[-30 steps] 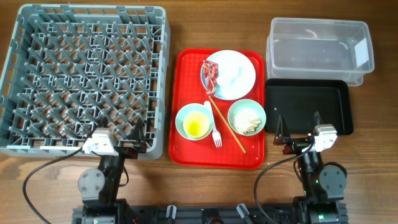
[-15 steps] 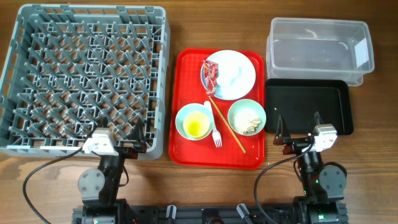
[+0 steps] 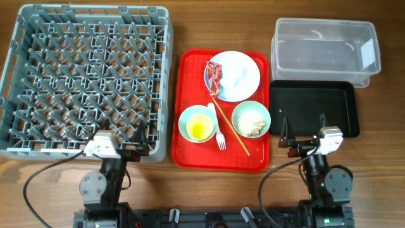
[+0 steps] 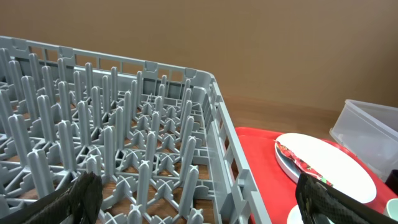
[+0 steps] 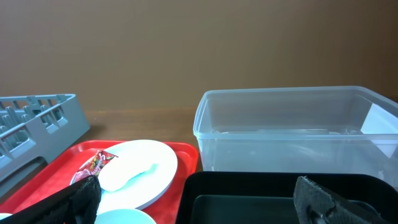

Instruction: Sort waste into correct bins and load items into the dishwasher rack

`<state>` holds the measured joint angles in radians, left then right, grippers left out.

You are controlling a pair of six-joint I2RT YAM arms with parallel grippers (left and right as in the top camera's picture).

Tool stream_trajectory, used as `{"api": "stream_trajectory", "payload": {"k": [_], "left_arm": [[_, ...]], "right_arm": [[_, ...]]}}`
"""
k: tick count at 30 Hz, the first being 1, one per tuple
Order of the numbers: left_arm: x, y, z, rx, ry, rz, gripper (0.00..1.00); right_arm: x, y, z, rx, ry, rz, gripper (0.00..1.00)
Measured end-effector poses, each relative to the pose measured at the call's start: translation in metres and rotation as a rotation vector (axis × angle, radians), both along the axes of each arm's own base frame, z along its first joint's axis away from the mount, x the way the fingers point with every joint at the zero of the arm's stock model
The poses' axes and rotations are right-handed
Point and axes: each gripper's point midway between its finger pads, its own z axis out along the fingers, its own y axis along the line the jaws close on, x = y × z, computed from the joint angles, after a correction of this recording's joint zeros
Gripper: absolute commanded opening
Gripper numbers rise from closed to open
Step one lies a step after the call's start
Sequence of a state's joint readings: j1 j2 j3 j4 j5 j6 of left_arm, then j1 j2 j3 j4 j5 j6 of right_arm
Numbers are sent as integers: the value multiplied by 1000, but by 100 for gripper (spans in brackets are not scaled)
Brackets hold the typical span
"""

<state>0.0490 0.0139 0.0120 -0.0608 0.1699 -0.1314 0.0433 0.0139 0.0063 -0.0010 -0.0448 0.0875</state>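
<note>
A brown wood-grain counter (image 3: pixel 190 25) carries everything, and the wrist views show a plain brown wall (image 5: pixel 186 43) behind it. The grey rack (image 3: pixel 95 9) sits at the left. The red tray (image 3: pixel 190 158) in the middle holds the plate (image 3: pixel 250 66) with wrapper (image 3: pixel 214 77) and tissue (image 3: pixel 233 77), two bowls, fork (image 3: pixel 219 137) and chopsticks (image 3: pixel 231 130). The clear tub (image 3: pixel 323 44) and black tray (image 3: pixel 310 107) lie at the right. The left end effector (image 4: pixel 202 202) and right end effector (image 5: pixel 196 202) gape wide, holding nothing.

Wooden table (image 3: pixel 380 183), brown grain; plain brown wall (image 5: pixel 186 50) behind; even light
</note>
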Motion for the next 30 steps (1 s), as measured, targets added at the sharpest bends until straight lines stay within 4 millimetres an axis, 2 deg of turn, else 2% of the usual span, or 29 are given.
{"api": "stream_trajectory", "payload": {"k": [5,11,15,18,20,21,25,26,28,30], "left_arm": [[0,0,0,-17,2,1,100],[0,0,-9,-34,77,3,100],[3,0,2,-40,183,5,100],[9,1,11,-44,277,9,100],[18,2,21,-47,364,12,100],[21,2,24,-48,392,15,100],[30,3,28,-55,591,20,100],[35,3,25,-59,684,20,100],[36,3,22,-62,752,21,100],[43,3,20,-63,781,21,100]], "right_arm": [[0,1,0,26,4,7,100],[0,3,-18,73,134,10,100],[8,6,3,93,203,20,100],[21,11,17,99,295,41,100],[39,18,22,110,400,74,100],[44,21,17,114,470,85,100],[73,33,14,140,710,128,100],[86,37,17,148,792,137,100],[88,38,14,130,900,148,100],[111,42,21,128,906,169,100]]}}
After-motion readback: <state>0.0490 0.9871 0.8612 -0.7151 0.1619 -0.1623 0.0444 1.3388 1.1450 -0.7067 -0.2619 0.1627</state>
